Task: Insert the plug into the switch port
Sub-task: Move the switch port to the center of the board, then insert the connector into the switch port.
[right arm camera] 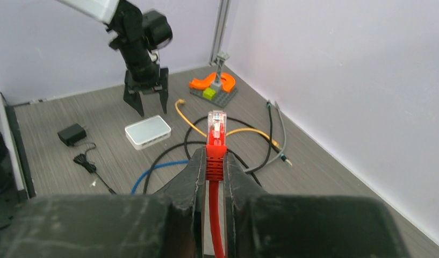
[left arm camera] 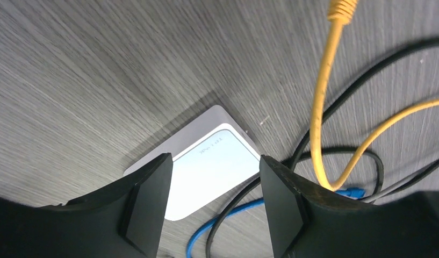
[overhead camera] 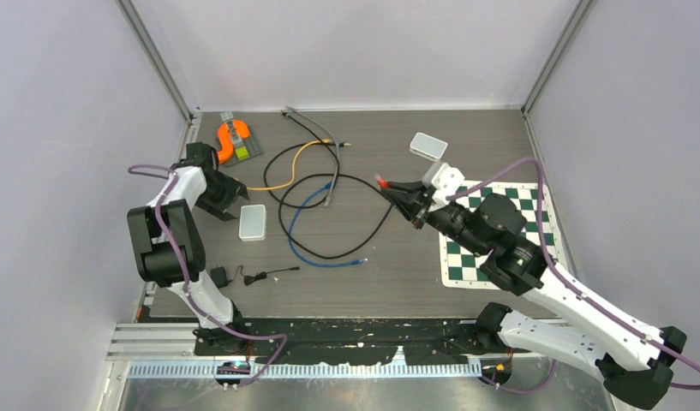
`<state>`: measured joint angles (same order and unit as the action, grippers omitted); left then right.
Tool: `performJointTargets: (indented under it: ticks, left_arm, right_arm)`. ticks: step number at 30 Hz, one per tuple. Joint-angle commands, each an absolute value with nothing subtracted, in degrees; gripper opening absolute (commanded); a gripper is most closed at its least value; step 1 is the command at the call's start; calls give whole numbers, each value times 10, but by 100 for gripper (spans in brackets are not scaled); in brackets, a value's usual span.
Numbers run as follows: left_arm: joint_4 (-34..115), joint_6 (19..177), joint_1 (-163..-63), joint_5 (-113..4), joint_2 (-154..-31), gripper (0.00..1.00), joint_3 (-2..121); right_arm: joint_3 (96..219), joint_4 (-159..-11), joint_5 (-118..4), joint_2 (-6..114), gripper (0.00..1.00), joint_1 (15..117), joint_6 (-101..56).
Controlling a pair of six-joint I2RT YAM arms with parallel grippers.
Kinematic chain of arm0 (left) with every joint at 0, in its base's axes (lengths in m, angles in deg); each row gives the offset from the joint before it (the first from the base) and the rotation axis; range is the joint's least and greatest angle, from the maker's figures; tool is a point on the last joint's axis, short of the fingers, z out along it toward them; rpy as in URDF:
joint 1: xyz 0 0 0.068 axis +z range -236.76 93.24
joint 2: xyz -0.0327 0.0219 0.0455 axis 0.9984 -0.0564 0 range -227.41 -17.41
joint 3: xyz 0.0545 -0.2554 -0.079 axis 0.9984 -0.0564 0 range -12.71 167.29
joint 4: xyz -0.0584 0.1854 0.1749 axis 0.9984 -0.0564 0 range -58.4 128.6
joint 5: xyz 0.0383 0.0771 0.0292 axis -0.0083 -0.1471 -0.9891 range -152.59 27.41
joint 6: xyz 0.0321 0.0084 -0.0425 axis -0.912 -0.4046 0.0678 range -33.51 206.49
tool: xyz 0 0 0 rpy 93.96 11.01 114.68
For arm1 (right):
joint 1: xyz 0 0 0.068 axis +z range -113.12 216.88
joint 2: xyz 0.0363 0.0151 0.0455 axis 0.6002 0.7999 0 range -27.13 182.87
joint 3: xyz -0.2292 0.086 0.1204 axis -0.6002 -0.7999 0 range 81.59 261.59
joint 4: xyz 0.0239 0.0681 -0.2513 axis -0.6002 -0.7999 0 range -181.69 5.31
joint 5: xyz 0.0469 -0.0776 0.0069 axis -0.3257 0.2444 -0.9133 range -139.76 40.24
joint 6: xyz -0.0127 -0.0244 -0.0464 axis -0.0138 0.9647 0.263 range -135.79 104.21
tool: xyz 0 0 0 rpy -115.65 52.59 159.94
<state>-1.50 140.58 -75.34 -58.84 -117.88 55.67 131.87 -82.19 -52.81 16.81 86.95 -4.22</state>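
**Plug's in hand, switch isn't pinned down yet**

So the right gripper [right arm camera: 216,161] is squeezed narrow on the red network cable [right arm camera: 213,215], right at the boot. The clear plastic plug [right arm camera: 216,126] pokes out past its fingertips, up in the air. The pick-up looks done to me, which puts us at the carry-and-line-up step.

The small white rectangular plastic switch [right arm camera: 148,131] lies flat on the grey wood-grain table [right arm camera: 45,115]. It's well ahead of the plug and off to its left, nowhere near touching it. The left gripper [left arm camera: 214,177] hangs just above the switch, spread wide and holding nothing. From the left wrist view the switch sits below and between the two fingers, and as far as I can tell it isn't gripped.

My guess for the next move: the left comes down and pinches the switch so it can't slide. Then the right swings the plug round to the port side and pushes it straight in. I honestly can't tell from any view which edge has the ports, so that needs sorting out first. Also, a yellow cable [left arm camera: 315,107] loops just beside one of the left gripper's fingers and could snag.
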Motion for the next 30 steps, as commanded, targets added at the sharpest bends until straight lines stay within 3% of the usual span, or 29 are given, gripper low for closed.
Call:
performJointTargets:
  ticks: [1,7,17,30]
  left_arm:
    - [-7,1326,-761,-579,-1142,64,560]
    - [-12,1208,-762,-600,-1109,63,564]
    - [-10,1192,-757,-565,-1125,60,521]
    - [-23,1168,-743,-507,-1188,53,533]
  right_arm:
    - [1344,-828,-501,220,5,869,7]
    - [1383,-840,-475,323,5,868,91]
    - [1489,-887,-521,559,5,869,199]
    - [1615,-886,-587,807,5,905,177]
